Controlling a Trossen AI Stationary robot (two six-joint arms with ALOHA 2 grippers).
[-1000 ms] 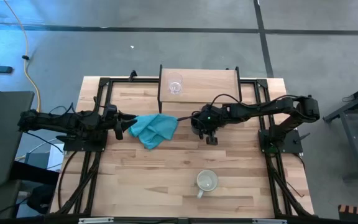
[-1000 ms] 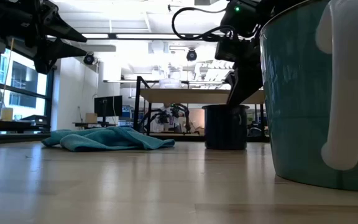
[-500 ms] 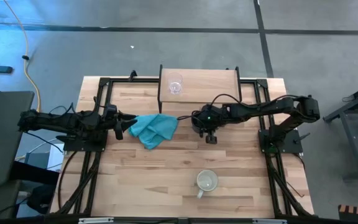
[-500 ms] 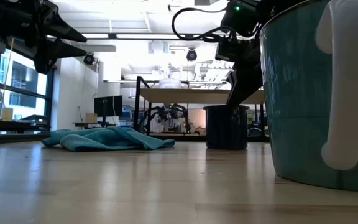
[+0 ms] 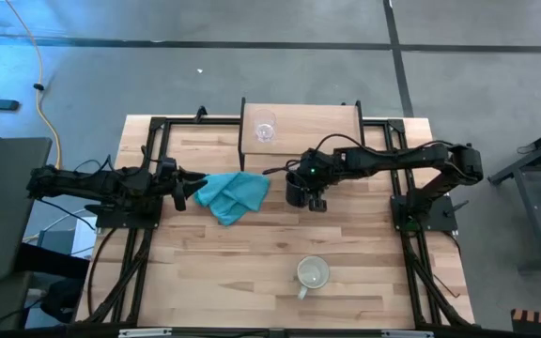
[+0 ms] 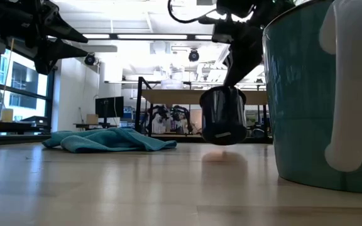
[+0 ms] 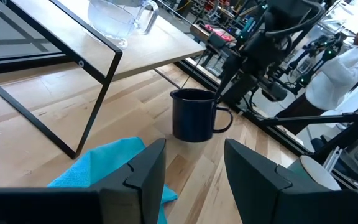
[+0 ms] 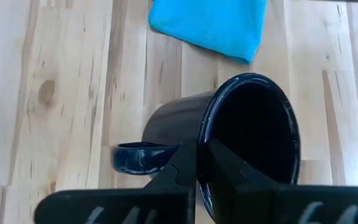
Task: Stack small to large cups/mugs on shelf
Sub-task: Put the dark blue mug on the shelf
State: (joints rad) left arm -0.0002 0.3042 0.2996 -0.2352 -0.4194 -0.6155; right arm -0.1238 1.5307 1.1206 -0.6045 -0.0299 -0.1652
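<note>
Black mug (image 6: pixel 223 116): lifted clear of the worktop, tilted, with a gap beneath it in the low view; it hangs near the middle of the worktop, just in front of the shelf and beside the cloth.
Right end effector (image 8: pixel 197 163): fingers pressed together on the black mug's rim, one inside the wall and one outside, close to the handle; seen from above, the arm reaches in from the right side of the worktop.
Left end effector (image 7: pixel 191 167): fingers spread with nothing between them, held above the worktop at the left edge of the cloth, pointing toward the black mug.
Glass cup (image 5: pixel 265 129): upright on the shelf, toward its left half.
Shelf (image 5: pixel 317 122): light-wood board on thin black legs, at the far edge of the worktop, centred.
Pale mug (image 5: pixel 312 273): upright on the near part of the worktop, well apart from the shelf, handle toward the near edge; it fills the right of the low view.
Cloth (image 5: pixel 235 194): blue, crumpled, lying on the worktop between the two end effectors.
Worktop (image 5: pixel 214 253): wooden planks.
</note>
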